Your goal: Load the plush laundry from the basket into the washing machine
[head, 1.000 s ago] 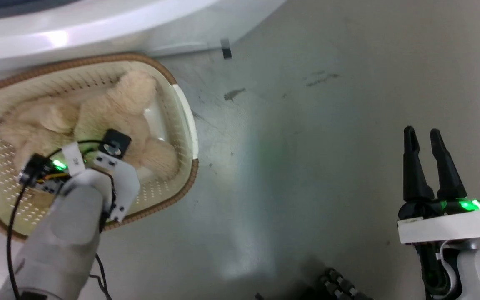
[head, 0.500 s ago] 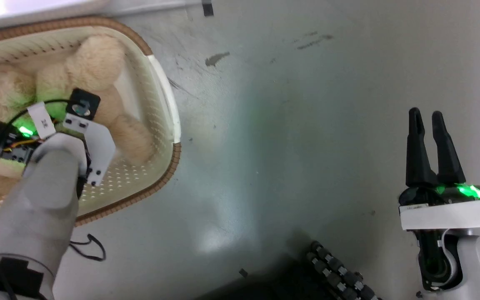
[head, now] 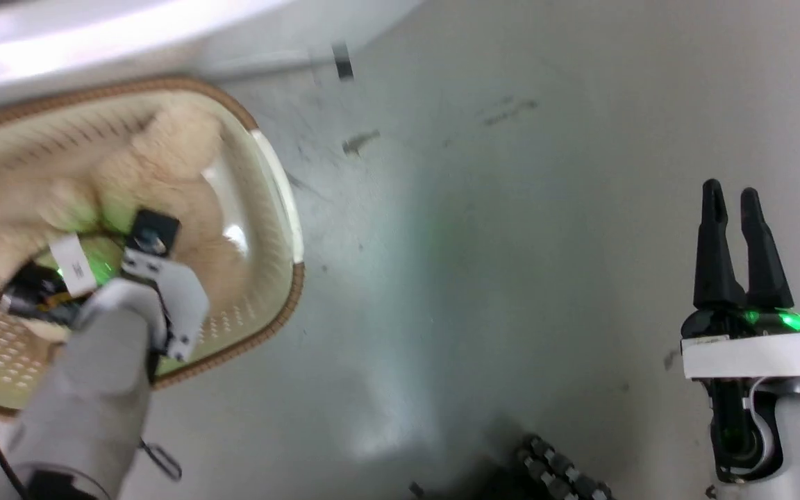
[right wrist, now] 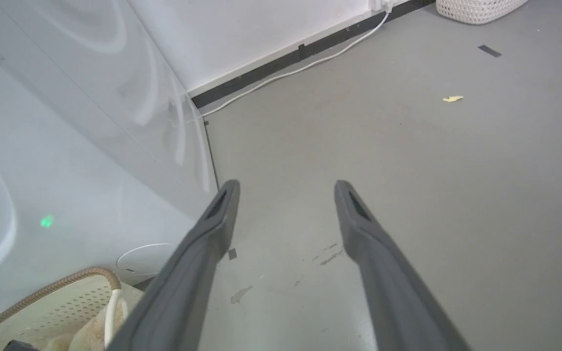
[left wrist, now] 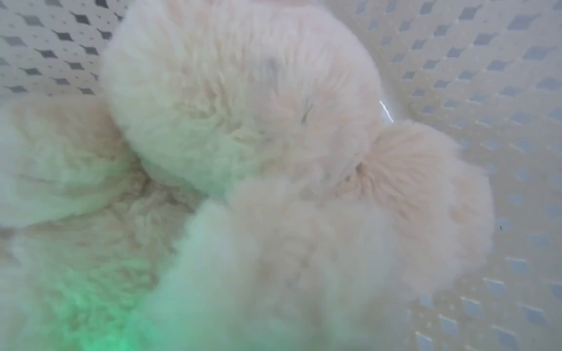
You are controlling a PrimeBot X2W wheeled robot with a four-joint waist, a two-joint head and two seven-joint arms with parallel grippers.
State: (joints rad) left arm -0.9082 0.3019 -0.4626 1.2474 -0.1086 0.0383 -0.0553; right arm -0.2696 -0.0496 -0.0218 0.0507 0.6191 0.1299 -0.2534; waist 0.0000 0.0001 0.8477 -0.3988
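Note:
The cream-beige plush laundry (head: 178, 146) lies in the basket (head: 298, 278), which stands on the floor against the white washing machine (head: 129, 35). My left arm reaches down into the basket, its wrist (head: 153, 278) right over the plush. Its fingers are hidden. In the left wrist view the plush's fluffy rounded limbs (left wrist: 242, 112) press up close to the lens, with the perforated basket wall (left wrist: 505, 73) behind. My right gripper (head: 733, 201) hangs open over bare floor far to the right, holding nothing. In the right wrist view its fingers (right wrist: 222, 214) spread beside the washer's side (right wrist: 66, 146).
Grey floor spreads between the basket and my right arm. A white cable (right wrist: 300, 68) runs along the wall's dark skirting. A white woven basket (right wrist: 476, 7) stands far off. A dark ribbed part (head: 560, 472) of my base sits at the bottom edge.
The head camera has swung, shifting the whole picture. My left wrist stays down on the plush inside the basket. The right gripper stays open in the same pose.

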